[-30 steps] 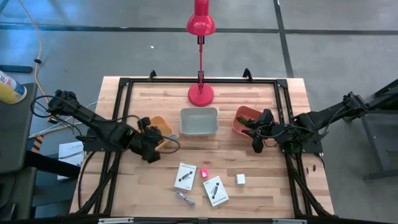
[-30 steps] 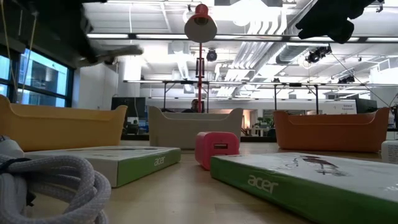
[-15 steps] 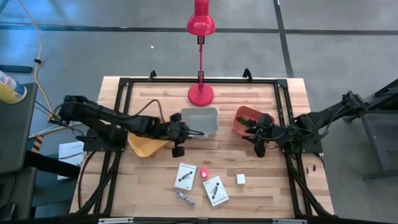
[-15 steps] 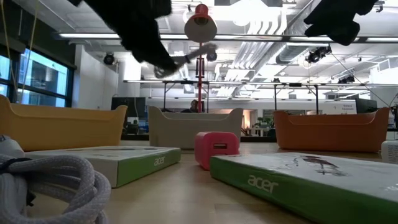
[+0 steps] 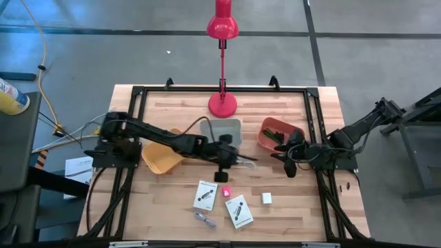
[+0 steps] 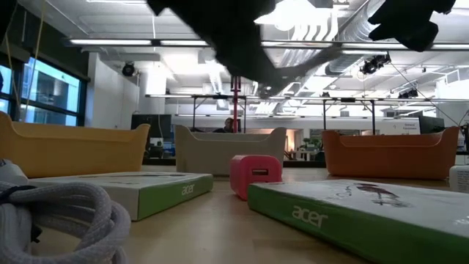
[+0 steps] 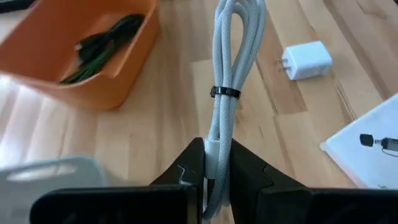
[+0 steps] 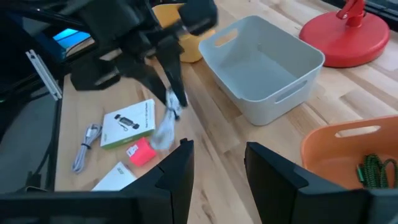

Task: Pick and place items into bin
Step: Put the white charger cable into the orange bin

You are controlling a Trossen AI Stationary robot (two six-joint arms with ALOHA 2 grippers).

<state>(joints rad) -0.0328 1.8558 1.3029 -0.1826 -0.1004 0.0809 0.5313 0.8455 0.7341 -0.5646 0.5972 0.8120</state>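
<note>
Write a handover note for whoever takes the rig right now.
Left hand: shut on a bundled white cable, in the air in front of the grey bin.
Right hand: open, empty, beside the orange bin.
Done: a green cord lies in the orange bin; the grey bin looks empty.
Left on the table: two white boxes, pink cube, white cube, silvery cable.

Wooden table (image 5: 172,114) with a black metal frame (image 5: 179,89) bolted around its edges. A red desk lamp (image 5: 222,27) sits at the middle of the back edge, round base on the wood, head leaning out past the edge. Off the table's left side, on the gray floor: a yellow cable (image 5: 41,48), a yellow-and-blue can-looking thing (image 5: 10,96), and a printed sheet (image 5: 78,167) beside the left edge. The low view shows windows (image 6: 44,92) on the left and bright ceiling lights (image 6: 308,15).
</note>
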